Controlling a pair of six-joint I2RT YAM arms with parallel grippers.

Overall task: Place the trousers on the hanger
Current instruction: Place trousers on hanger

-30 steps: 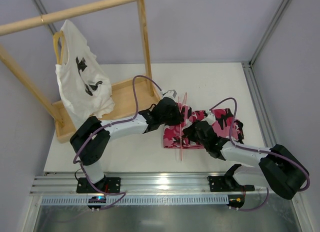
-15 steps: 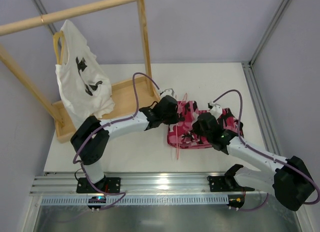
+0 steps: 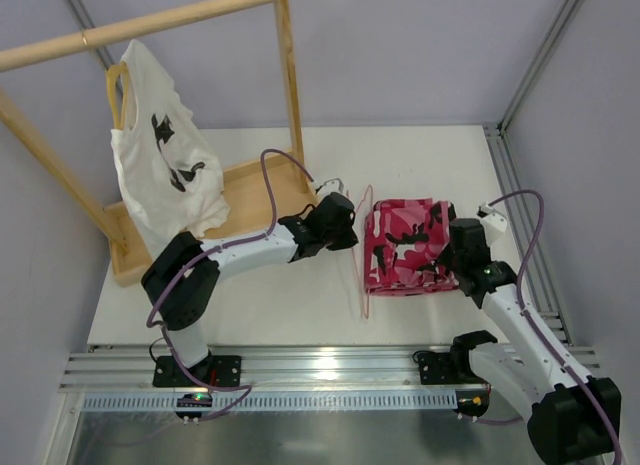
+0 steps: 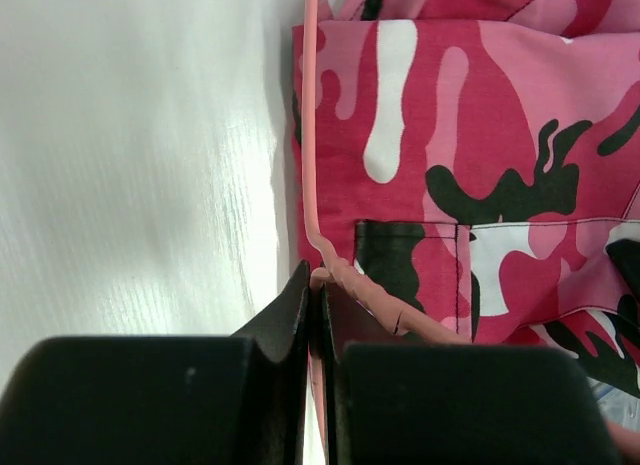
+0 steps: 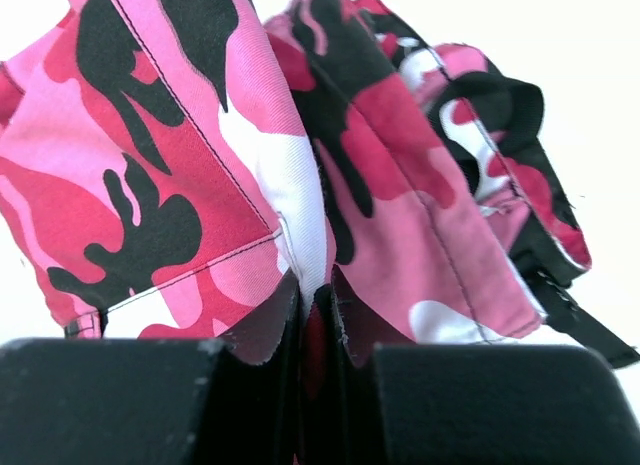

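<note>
**Top external view.**
- Item: white tabletop.
- Item: long cloth trousers in pink, magenta, white and black camouflage, folded into a squarish bundle right of centre on the tabletop.
- Item: thin pale-pink wire hanger, running along the bundle's left edge and touching it.
- Item: left pincer, reaching in from the left to that wire.
- Item: right pincer, at the bundle's right edge.
- Item: light wooden clothes rack, standing at far left.
- Item: white T-shirt with black print, hanging on a thicker yellow hanger, well apart from the trousers.

**Left wrist view.**
- The left pincer's black jaws were closed, pinching the hanger's twisted wire at their tips.
- The wire lay against the trousers' edge, with bare tabletop beside it.

**Right wrist view.**
- The right pincer was clamped on a raised fold of the trousers.
- Cloth rose either side of the jaws.
</note>
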